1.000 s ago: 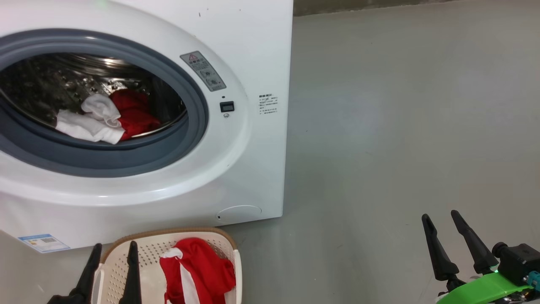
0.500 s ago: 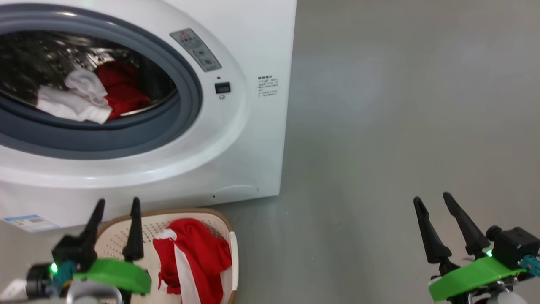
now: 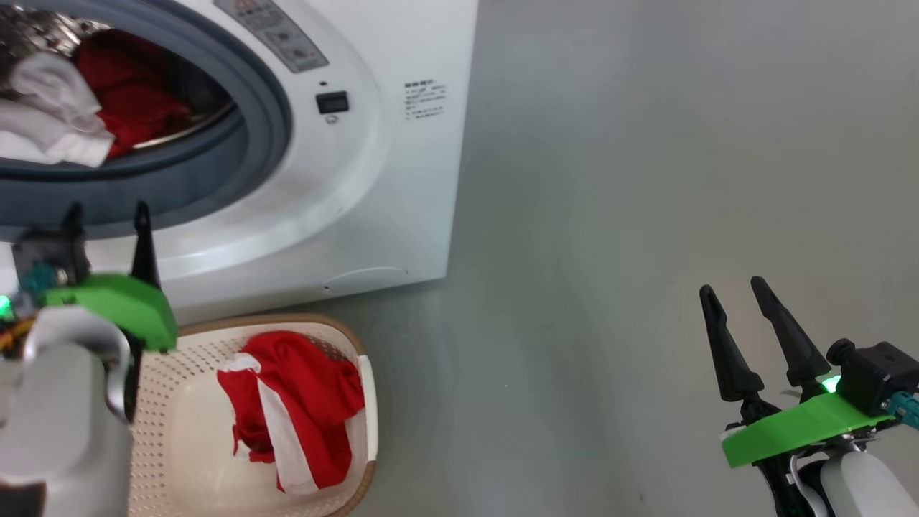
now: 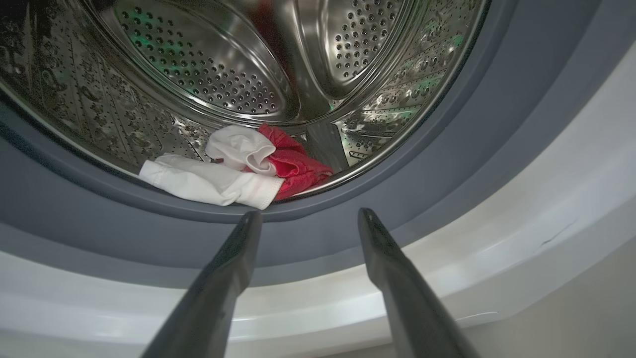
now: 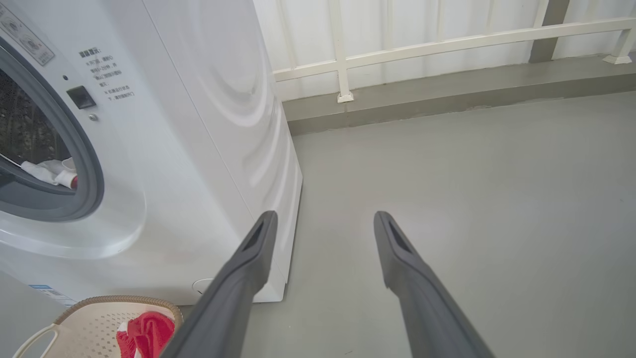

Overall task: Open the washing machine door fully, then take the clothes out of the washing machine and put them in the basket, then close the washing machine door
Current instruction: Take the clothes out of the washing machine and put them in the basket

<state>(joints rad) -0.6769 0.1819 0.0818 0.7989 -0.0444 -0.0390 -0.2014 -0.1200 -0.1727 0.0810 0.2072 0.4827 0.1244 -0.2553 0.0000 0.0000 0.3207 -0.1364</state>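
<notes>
The left gripper [image 3: 106, 210] hangs in front of the lower lip of the washing machine [image 3: 373, 179], its 2 dark fingers spread wide with nothing between them. In the left wrist view the tips point at the grey gasket [image 4: 149, 233], just below the clothes in the drum [image 4: 218, 181]. There, 1 white piece lies forward at the steel lip and 1 red piece [image 4: 298, 169] is bunched behind it, the 2 touching.

Below the machine's front the basket [image 3: 301, 317] sits on the floor [image 3: 610, 251], close to the washer. A red garment with a white stripe [image 3: 294, 402] lies in it toward its right side.

Farther right is bare grey floor. At the far right the right gripper [image 3: 732, 287] hovers well apart from the machine, jaws wide and empty too.

The fabric in the drum looks light, limp and easy to pinch. It will likely sag and trail rather than lift as 1 lump, and a hem could drag on the gasket. The raised white fold where the 2 pieces meet seems the best hold, taken deep enough to catch the red cloth as well.
</notes>
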